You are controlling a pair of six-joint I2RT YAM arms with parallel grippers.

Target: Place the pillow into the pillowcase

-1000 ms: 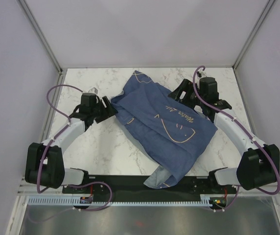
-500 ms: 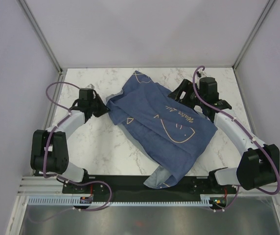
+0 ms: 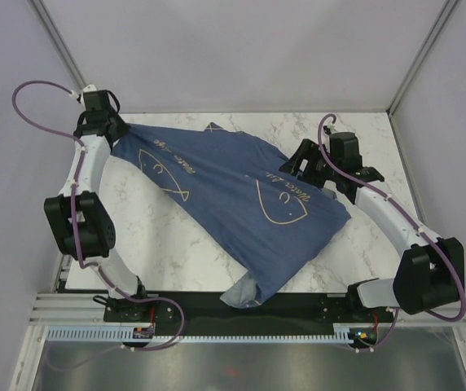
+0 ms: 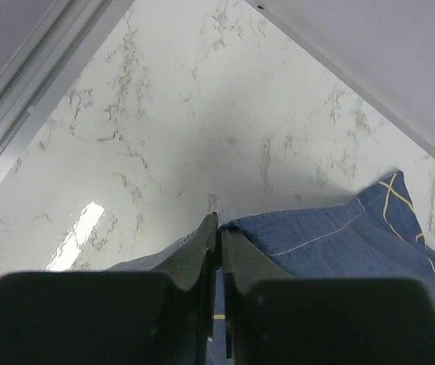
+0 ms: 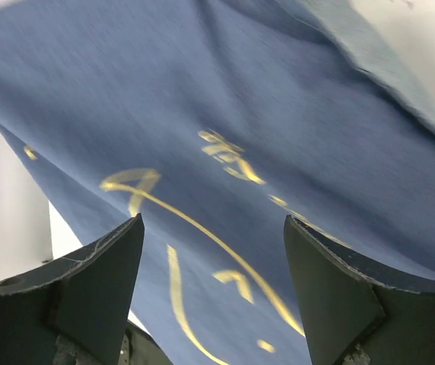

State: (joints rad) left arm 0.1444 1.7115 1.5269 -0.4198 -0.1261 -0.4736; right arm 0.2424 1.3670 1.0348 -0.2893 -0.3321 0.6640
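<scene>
Gripper L (image 4: 217, 232) is clamping corner of dark blue fish-print fabric pillowcase (image 3: 241, 195); gripper R (image 5: 214, 228) is hovering open.

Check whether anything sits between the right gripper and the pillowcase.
Nothing visible does. The right gripper is open right over the pillowcase, and its wrist view shows only blue fabric between the jaws.

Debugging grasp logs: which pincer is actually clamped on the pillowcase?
The left pincer: it is shut on an edge of the pillowcase, far left. The right pincer is spread open over the fabric.
</scene>
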